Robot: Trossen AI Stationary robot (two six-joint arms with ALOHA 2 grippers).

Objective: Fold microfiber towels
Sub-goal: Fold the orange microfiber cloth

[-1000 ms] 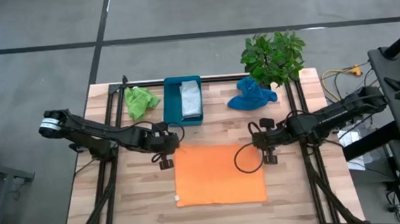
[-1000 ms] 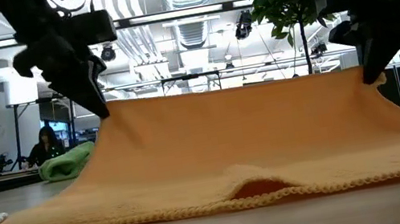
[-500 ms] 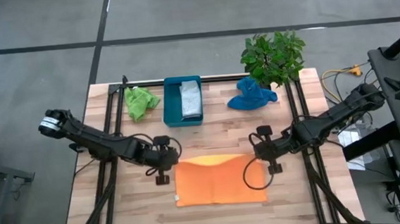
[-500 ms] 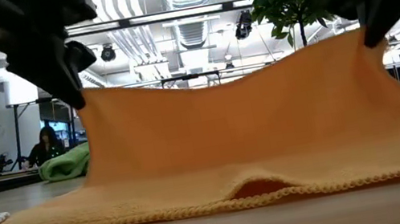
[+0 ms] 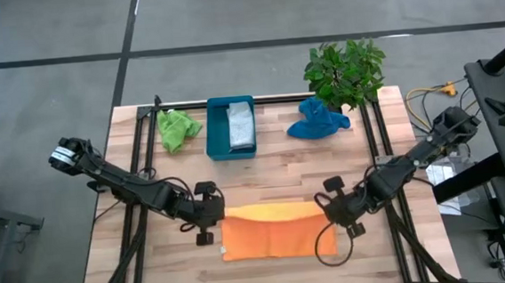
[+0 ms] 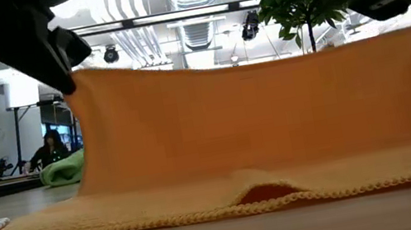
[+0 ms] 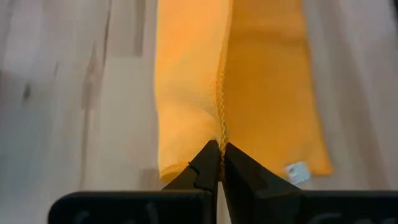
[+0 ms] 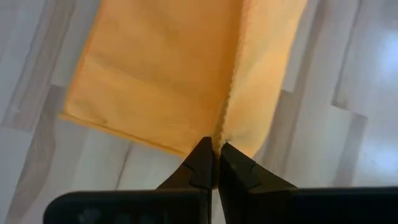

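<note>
The orange towel point(image 5: 277, 231) lies at the table's near middle. Its near part point(image 6: 220, 200) rests flat on the wood, while its far edge is raised and stretched between both grippers. My left gripper point(image 5: 212, 219) is shut on the edge's left corner. My right gripper point(image 5: 331, 211) is shut on the right corner. The green towel point(image 5: 177, 127) and the blue towel point(image 5: 318, 121) lie bunched at the far side. The grey towel point(image 5: 241, 124) sits folded in the teal tray point(image 5: 216, 131). My left gripper pinches the raised edge's left corner point(image 7: 221, 132) between its two fingers, slanting down from the table's left. The hem runs straight away from the fingertips. The cloth hangs below the hold as an upright sheet point(image 6: 148, 124), its lower part on the table. My right gripper pinches the raised edge's right corner point(image 8: 227, 127) between its two fingers, pointing steeply down from the table's right. That corner is lifted clear. The edge between the two holds point(image 6: 262, 55) is drawn nearly straight.
A potted plant point(image 5: 346, 71) stands at the far right, behind the blue towel. Black frame rails point(image 5: 137, 212) run along both sides of the table. Bare wood point(image 5: 272, 171) lies between the orange towel and the far objects. A person point(image 6: 48, 150) sits in the room beyond.
Both grippers, still shut on the corners, have carried the orange towel's far edge toward the table's near edge and slightly up. The raised sheet now stands taller and its top sags a little more. The towel's near part has stayed flat on the table.
</note>
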